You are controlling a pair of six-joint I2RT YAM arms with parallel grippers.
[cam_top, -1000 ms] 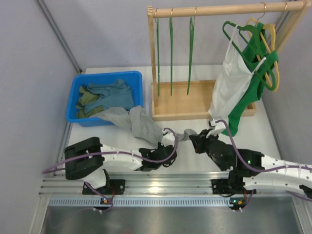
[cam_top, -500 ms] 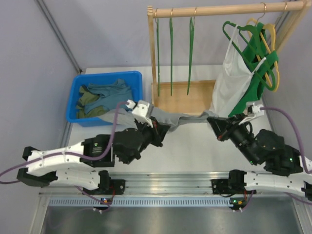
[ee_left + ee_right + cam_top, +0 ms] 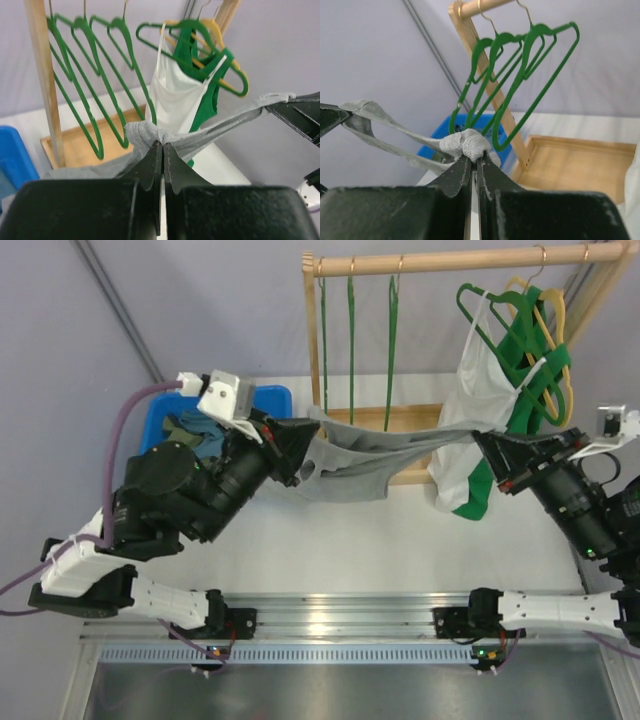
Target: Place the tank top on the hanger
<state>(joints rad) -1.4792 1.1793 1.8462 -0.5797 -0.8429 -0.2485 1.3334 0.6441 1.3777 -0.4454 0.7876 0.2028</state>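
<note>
Two grips noted: left tool (image 3: 305, 432) and right tool (image 3: 485, 440) each clamped on tank top (image 3: 370, 455), stretched crosswise mid-frame; hanger (image 3: 352, 340) just above, upper centre, nearer left tool.

No writing can be read in any of the three views; no label, brand, number or sign is legible.
</note>
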